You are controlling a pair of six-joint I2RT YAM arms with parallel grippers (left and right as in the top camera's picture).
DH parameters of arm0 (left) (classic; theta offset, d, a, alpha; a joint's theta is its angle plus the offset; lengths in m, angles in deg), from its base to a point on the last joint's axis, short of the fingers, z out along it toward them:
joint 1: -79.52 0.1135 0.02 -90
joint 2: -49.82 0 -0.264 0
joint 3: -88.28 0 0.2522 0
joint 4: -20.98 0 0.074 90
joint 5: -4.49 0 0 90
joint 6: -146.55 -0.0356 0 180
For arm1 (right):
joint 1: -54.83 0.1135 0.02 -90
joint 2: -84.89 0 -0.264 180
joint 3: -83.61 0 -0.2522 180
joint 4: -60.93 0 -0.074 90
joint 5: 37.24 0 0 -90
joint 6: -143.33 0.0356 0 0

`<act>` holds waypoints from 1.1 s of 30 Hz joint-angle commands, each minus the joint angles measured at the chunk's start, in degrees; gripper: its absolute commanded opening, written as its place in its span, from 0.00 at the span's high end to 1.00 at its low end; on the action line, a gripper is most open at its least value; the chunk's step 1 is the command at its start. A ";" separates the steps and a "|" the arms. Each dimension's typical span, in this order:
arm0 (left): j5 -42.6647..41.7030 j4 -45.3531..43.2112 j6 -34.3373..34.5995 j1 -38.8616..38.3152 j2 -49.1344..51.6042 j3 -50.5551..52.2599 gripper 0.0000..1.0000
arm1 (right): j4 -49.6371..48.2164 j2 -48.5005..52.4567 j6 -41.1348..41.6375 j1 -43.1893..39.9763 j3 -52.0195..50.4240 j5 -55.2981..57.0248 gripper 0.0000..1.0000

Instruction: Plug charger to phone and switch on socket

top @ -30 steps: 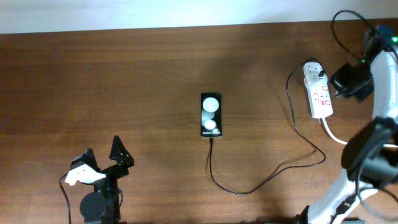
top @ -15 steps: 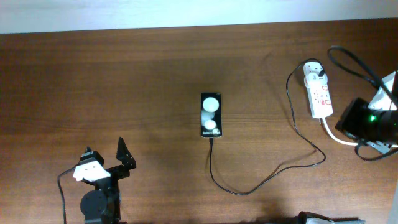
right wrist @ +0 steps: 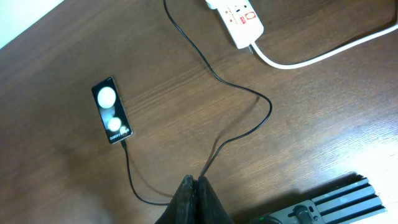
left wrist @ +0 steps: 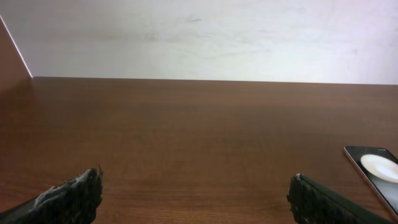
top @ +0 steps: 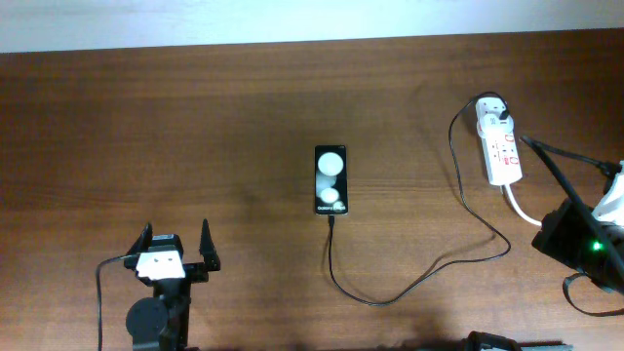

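Observation:
The black phone (top: 331, 179) lies flat at the table's middle, with two white round shapes on its face. The charger's thin black cable (top: 375, 299) meets the phone's near end, loops right and runs up to the white adapter (top: 494, 114), which sits in the far end of the white socket strip (top: 504, 156). My left gripper (top: 175, 249) is open and empty at the front left, well away from the phone (left wrist: 376, 171). My right gripper (right wrist: 196, 183) is shut and empty, high above the cable (right wrist: 249, 93), the phone (right wrist: 112, 110) and the strip (right wrist: 239, 15).
The strip's thick white cord (top: 522, 210) runs toward the right arm (top: 585, 249) at the right edge. A metal rail (right wrist: 336, 199) lies along the table's front edge. A white wall (left wrist: 199, 37) stands behind the table.
My right arm has drawn back from beside the strip toward the front right corner. My left gripper has turned and shifted slightly right. The phone, cable and strip have not moved.

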 commanded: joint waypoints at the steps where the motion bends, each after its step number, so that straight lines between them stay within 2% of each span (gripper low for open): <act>1: -1.01 0.07 -1.29 0.17 0.15 0.31 0.01 | 0.33 -0.37 -0.79 0.52 -0.35 -0.70 0.26; 2: -1.01 0.04 -1.29 0.17 0.15 0.31 0.01 | 0.33 -0.26 -0.81 0.52 -0.35 -0.68 0.01; 14: -1.01 0.04 -1.29 0.17 0.15 0.31 0.01 | 0.33 -0.39 -0.79 0.52 -0.35 -0.70 0.01; 16: -1.01 0.04 -1.29 0.17 0.15 0.31 0.01 | -0.33 -1.88 -0.79 0.70 -0.39 2.60 0.01; 19: -1.01 0.04 -1.29 0.17 0.15 0.31 0.01 | -5.49 -5.99 -0.81 10.60 -0.74 6.29 0.01; 21: -1.01 0.07 -1.29 0.17 0.15 0.31 0.01 | -7.85 -9.14 -0.81 13.86 -3.39 7.89 0.01; 24: -1.01 0.07 -1.29 0.17 0.15 0.31 0.01 | -22.58 -19.93 -0.79 16.02 -21.53 7.74 0.01; 27: -1.01 0.04 -1.29 0.17 0.15 0.31 0.01 | -44.96 -31.04 -0.76 18.36 -43.30 6.16 0.01; 30: -1.01 0.04 -1.29 0.17 0.15 0.31 0.01 | -63.30 -40.37 -0.31 20.20 -60.92 5.14 0.01; 33: -1.01 0.07 -1.29 0.17 0.15 0.31 0.01 | -76.41 -48.22 -0.33 20.17 -72.59 3.19 0.01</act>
